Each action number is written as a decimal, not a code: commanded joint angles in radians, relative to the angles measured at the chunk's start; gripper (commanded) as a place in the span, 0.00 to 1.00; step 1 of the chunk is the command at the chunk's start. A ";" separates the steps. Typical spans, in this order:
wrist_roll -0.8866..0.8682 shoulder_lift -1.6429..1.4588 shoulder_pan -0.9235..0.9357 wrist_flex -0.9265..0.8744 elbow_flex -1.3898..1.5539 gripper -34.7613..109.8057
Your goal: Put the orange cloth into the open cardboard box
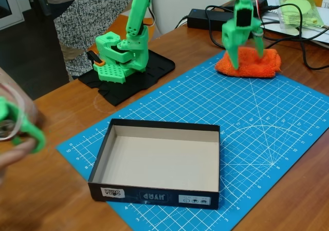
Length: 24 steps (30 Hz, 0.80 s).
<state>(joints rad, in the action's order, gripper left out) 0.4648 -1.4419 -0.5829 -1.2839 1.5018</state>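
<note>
So the green gripper [248, 56] sits part open right over the orange cloth [250, 64], far right on the blue mat [247, 123]. The open cardboard box [157, 161] sits near, apart.

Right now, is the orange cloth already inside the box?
No, the orange cloth lies on the blue mat, apart from the empty box.

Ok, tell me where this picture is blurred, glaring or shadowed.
Fixed view: lit evenly, shadows soft; the open cardboard box shades its own inner left wall; the blurred green shape at the left edge is out of focus; the end effector is blurred by motion, the orange cloth fairly sharp; mild sheen on the wooden table, no harsh glare on the blue cutting mat.
</note>
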 commanded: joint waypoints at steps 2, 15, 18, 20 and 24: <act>0.015 -0.308 0.149 0.067 0.249 0.49; 0.367 -0.087 0.018 -0.133 0.051 0.50; 0.419 0.135 0.008 -0.230 -0.186 0.50; 0.456 0.287 0.000 -0.305 -0.351 0.50; 0.492 0.535 -0.037 -0.370 -0.606 0.50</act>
<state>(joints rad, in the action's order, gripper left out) 0.9219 -1.0247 -0.5798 -1.6076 1.0692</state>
